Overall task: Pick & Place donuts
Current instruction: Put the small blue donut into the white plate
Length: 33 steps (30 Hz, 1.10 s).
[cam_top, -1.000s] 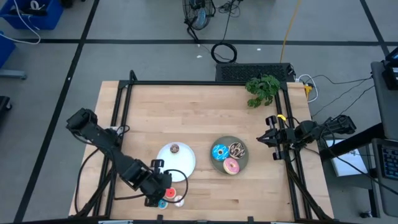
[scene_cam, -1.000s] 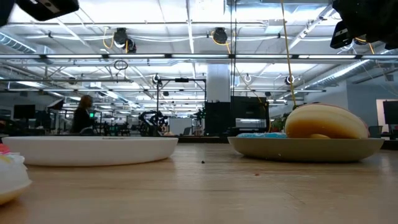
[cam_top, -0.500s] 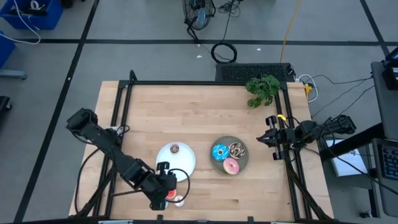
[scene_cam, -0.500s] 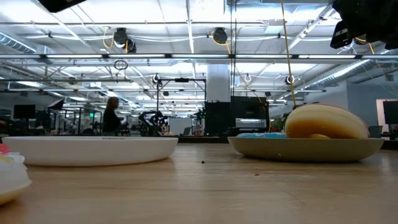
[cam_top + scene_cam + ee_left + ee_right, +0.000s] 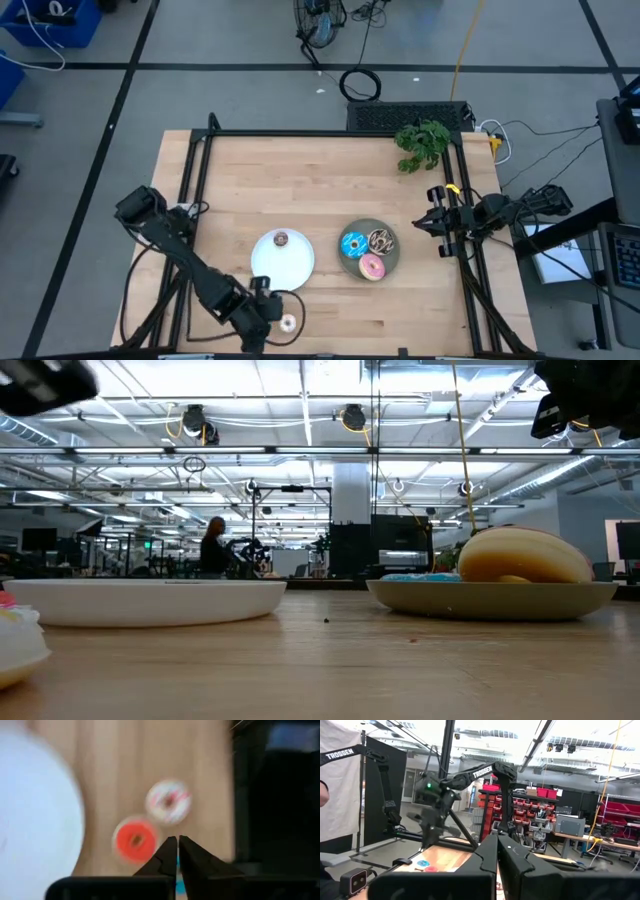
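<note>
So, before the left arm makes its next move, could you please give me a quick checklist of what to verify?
1. Left pincer empty: ok; its fingers stand nearly together with nothing between them.
2. Red donut reachable: ok; it lies flat on the table, just ahead of the pincer.
3. Red donut clear of the white donut: cannot tell; they lie very close.
4. Room on the white plate: ok; only a tiny brown donut sits on it.
5. Right pincer out of the way: ok; shut, at the table's right edge.
</note>
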Each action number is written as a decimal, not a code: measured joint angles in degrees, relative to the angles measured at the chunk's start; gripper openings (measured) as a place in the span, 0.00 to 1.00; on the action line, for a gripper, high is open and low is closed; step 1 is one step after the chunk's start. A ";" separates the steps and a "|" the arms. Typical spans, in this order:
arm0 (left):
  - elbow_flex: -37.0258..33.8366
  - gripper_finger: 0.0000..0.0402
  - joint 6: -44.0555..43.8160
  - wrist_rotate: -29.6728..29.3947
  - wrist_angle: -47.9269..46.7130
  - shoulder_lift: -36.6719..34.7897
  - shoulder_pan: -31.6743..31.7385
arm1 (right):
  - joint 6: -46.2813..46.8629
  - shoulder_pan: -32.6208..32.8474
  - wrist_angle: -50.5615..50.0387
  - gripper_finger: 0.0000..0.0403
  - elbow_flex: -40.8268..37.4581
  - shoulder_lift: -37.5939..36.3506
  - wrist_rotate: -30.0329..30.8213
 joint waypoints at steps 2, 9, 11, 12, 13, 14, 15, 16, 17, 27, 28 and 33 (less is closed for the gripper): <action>-0.04 0.10 -3.83 0.39 -2.88 0.41 -0.04 | 0.38 0.01 0.01 0.00 0.00 0.00 -0.02; -0.04 0.39 -7.33 2.21 -4.02 0.51 -0.54 | 0.52 0.02 -0.18 0.00 0.01 0.00 0.00; -0.04 0.46 -7.35 1.91 -4.10 0.51 -0.77 | 0.48 0.00 -0.37 0.00 0.00 0.00 0.00; -0.04 0.49 -7.37 1.47 -4.08 0.51 -0.99 | 0.47 0.00 -0.38 0.00 -0.01 0.00 0.00; -0.04 0.51 -7.50 1.16 -4.14 0.49 -1.28 | 0.42 0.02 -0.42 0.00 0.01 0.00 0.00; -0.04 0.53 -7.78 0.86 -4.22 0.50 -1.55 | 0.22 0.00 -0.49 0.00 -0.01 0.00 0.00; -0.03 0.54 -8.06 0.77 -4.20 0.64 -1.71 | 0.01 0.00 -0.52 0.00 0.00 0.00 0.00; 0.00 0.55 -8.41 0.71 -4.11 0.90 -1.89 | -0.13 0.02 -0.52 0.00 0.01 0.00 0.00; 0.00 0.55 -8.72 0.53 -4.01 1.17 -2.10 | -0.25 0.00 -0.51 0.00 -0.01 0.00 0.00; 0.04 0.51 -11.33 1.75 -3.12 5.64 -3.93 | -2.12 0.00 -0.42 0.00 0.00 0.00 0.01; 0.04 0.50 -11.72 1.79 -3.44 5.75 -3.93 | -2.51 0.01 -0.38 0.00 0.01 0.00 0.02; 0.04 0.48 -14.79 0.02 -4.49 5.69 -3.98 | -3.54 0.02 0.06 0.00 -0.01 0.00 0.02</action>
